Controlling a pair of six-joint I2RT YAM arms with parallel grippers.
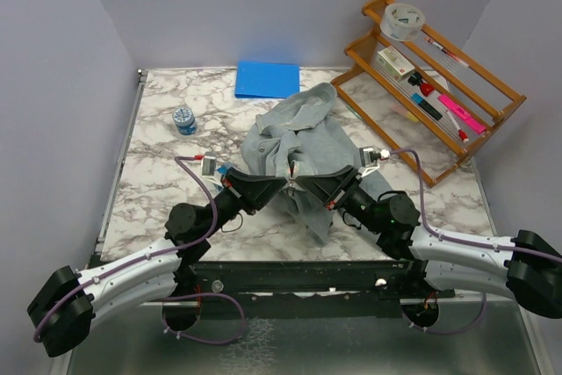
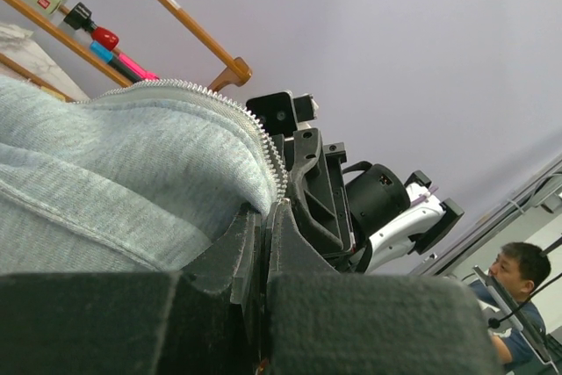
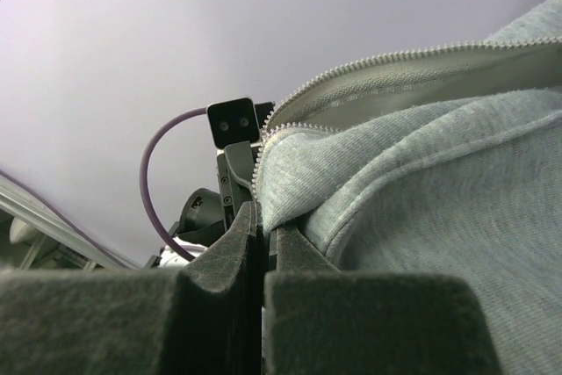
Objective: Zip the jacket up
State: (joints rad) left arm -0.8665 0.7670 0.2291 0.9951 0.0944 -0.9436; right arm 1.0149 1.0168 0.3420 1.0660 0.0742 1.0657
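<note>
The light grey-green jacket (image 1: 303,142) lies bunched on the marble table, lifted at its near middle. My left gripper (image 1: 283,183) and right gripper (image 1: 297,182) meet tip to tip there, each shut on a zipper edge of the jacket. In the left wrist view the left gripper (image 2: 266,210) pinches the edge with silver zipper teeth (image 2: 255,120), with the right gripper's black body just behind. In the right wrist view the right gripper (image 3: 265,215) pinches the other toothed edge (image 3: 369,63) of the jacket (image 3: 439,182). The zipper slider is not visible.
A blue folder (image 1: 267,78) lies at the back of the table. A small blue-lidded jar (image 1: 183,118) stands at the left. A wooden rack (image 1: 435,85) with pens, a box and a tape roll stands at the back right.
</note>
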